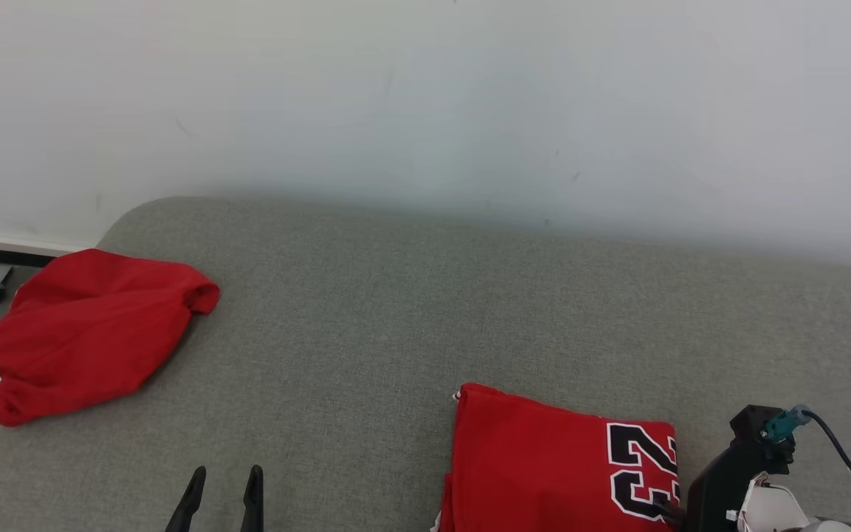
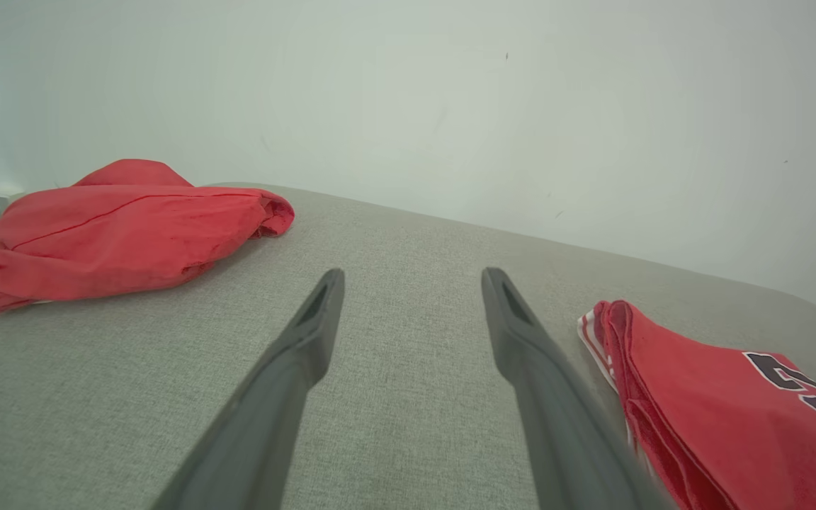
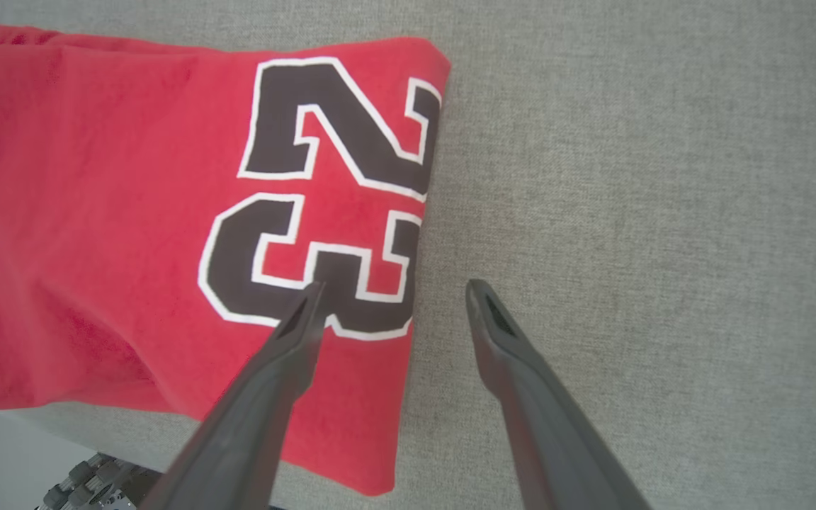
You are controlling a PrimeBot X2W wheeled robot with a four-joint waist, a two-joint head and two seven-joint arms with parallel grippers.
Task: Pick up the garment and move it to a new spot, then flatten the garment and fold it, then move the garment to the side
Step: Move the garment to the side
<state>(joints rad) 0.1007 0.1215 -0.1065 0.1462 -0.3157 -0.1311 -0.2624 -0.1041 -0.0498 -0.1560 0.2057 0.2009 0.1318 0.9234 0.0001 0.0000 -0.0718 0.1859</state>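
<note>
The folded red jersey (image 1: 544, 462) numbered 23 lies at 5 o'clock on the grey table (image 1: 396, 295). The right jaws stand wide astride its edge, perhaps just above it. The left jaws, wide and empty, are at 7 o'clock. A crumpled red garment (image 1: 93, 332) lies at 9 o'clock.

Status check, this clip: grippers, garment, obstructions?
Left gripper open, empty. Right gripper open at edge of folded red jersey. Crumpled red garment far left. No obstruction seen.

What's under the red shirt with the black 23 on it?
The folded red jersey with the black 23 lies on the grey fabric surface, which shows beside it. Its own folded layers show at the edge. Anything beneath its middle is covered.
</note>
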